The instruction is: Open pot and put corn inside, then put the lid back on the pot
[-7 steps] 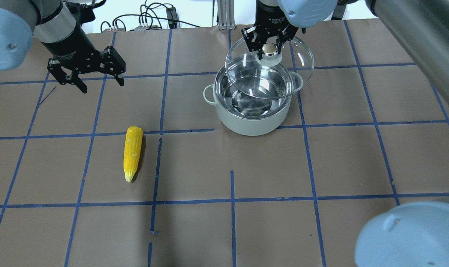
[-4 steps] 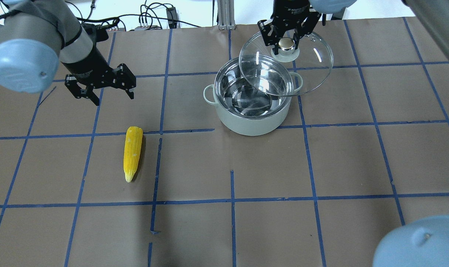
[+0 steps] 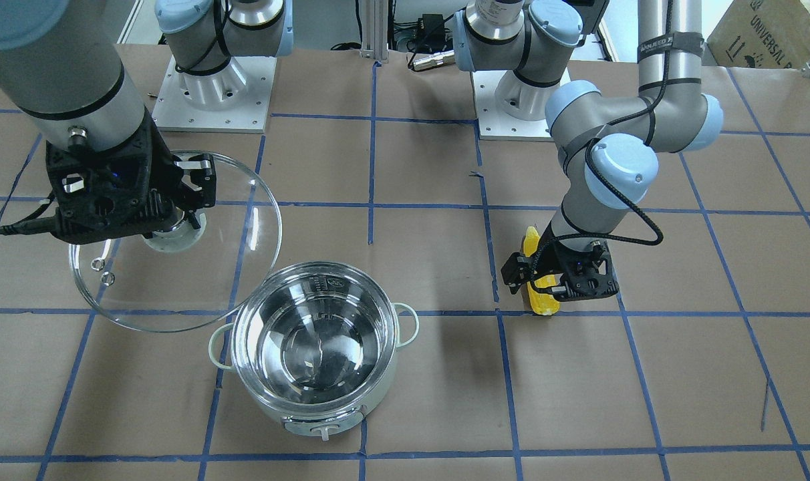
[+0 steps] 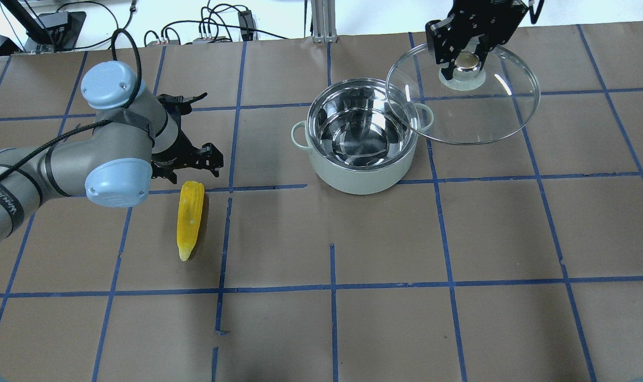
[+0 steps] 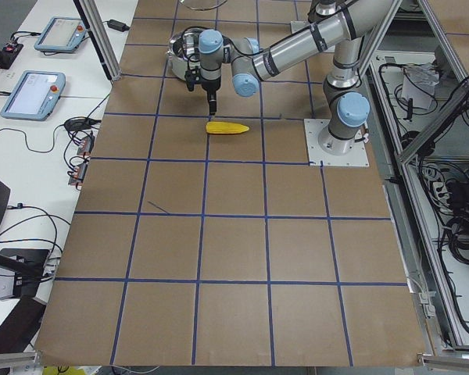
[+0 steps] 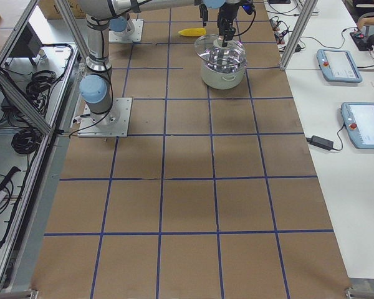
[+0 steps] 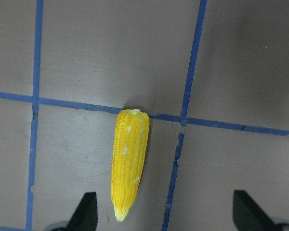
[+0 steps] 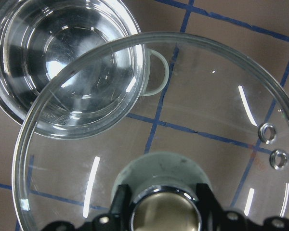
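Prob. light, stiff corn (image 4: pixel 190 218) toward table's (image 4: pixel 385 329) left edge: grab mid-cob; left gripper (image 7: pixel 166 214) over it, fingers wide apart. Fragile glass lid (image 4: pixel 475 119): right gripper (image 4: pixel 463 59) clamped on knob (image 8: pixel 166 216).

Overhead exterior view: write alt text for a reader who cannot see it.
The right gripper holds the glass lid by its knob, raised beside the open, empty pot. The left gripper, open, hovers over the thick end of the corn, which lies on the brown table with its blue tape grid.
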`<state>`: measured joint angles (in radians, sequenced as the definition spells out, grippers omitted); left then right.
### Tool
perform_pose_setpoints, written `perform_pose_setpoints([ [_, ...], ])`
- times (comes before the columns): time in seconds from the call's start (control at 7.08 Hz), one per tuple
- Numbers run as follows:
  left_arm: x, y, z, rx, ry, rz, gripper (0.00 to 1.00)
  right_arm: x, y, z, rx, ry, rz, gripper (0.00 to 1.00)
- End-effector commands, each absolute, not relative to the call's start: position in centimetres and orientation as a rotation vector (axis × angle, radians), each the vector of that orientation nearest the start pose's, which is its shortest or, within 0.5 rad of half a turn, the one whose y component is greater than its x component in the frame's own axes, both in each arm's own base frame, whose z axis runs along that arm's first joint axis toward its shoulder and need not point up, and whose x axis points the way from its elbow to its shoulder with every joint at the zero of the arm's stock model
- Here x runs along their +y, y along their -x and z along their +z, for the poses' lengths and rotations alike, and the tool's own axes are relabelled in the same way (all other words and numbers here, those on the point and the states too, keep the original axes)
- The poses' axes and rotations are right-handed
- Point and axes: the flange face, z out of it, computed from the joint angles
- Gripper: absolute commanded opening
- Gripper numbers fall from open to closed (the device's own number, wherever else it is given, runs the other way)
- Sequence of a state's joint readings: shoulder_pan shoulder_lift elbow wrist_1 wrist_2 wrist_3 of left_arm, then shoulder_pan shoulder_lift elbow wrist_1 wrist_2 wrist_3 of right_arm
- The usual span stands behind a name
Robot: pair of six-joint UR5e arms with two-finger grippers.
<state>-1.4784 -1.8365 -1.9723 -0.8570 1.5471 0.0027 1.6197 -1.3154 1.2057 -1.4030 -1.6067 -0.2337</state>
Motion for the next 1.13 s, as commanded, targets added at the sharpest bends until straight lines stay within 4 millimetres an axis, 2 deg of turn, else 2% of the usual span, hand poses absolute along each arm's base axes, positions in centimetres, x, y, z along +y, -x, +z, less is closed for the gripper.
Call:
perform_pose_setpoints([
  [0.0,-52.9,8.8,19.6,3.167,0.009,-0.06,1.0,-55.9,-16.0,50.7,3.068,0.434,0.113,0.21],
  [0.14,-52.0,8.5,19.4,3.171,0.007,-0.046,1.0,-54.2,-16.2,50.4,3.04,0.417,0.086,0.21],
  [0.28,-52.2,8.5,19.8,3.169,0.009,-0.065,1.0,-53.8,-15.8,50.1,3.067,0.408,-0.037,0.22],
  [0.42,-52.2,8.5,19.8,3.169,0.009,-0.063,1.0,-53.7,-15.4,50.4,3.077,0.41,-0.084,0.22],
  [0.71,-52.4,8.2,21.3,3.164,-0.019,-0.114,1.0,-54.2,-13.8,51.0,3.154,0.414,-0.147,0.22],
  [0.99,-52.0,8.1,21.5,3.157,-0.127,-0.115,1.0,-54.2,-13.8,50.7,3.159,0.387,-0.128,0.22],
])
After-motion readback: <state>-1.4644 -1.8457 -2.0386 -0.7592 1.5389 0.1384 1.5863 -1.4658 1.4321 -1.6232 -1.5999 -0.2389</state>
